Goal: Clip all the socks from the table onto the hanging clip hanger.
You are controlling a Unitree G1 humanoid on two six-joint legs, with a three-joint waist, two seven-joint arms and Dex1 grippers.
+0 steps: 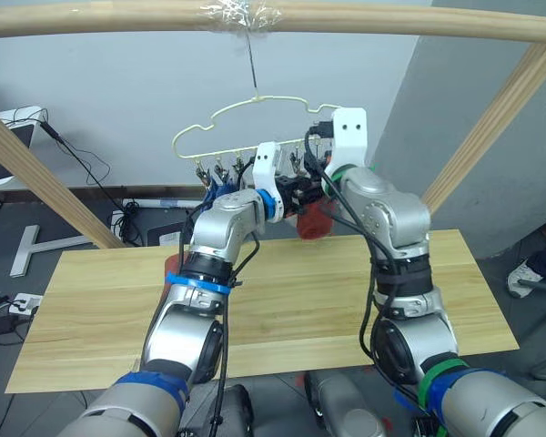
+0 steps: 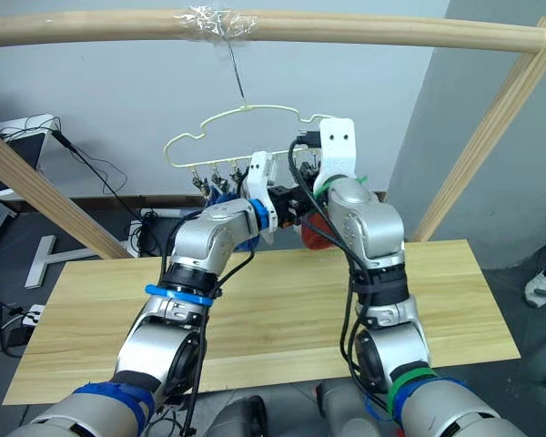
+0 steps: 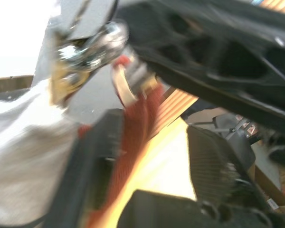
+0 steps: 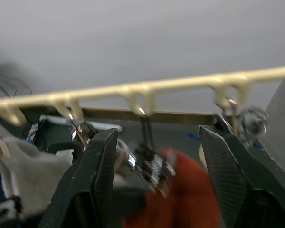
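Both arms are reaching up to the clip hanger (image 1: 255,123), which is dangling by its hook from the taped pole (image 1: 255,16) above the table's far edge. A rust-red sock (image 1: 316,219) is hanging under the bottom bar between the two grippers, over the far edge of the table (image 1: 282,300); grey sock (image 4: 33,166) and blue sock (image 1: 217,191) are already hanging further along the bar. Right gripper (image 4: 159,171) is partly open, bracketing a silver clip (image 4: 149,164) and the red sock. Left gripper (image 3: 152,166) is also parted, one finger (image 3: 102,142) beside red fabric; can't tell if it's touching. Risks: hanger is free-swinging, so any nudge is likely shifting the clip off target; if the red sock's edge isn't fully in the clip, it's likely dropping back to the table; crowded arms may bump the neighbouring socks loose.
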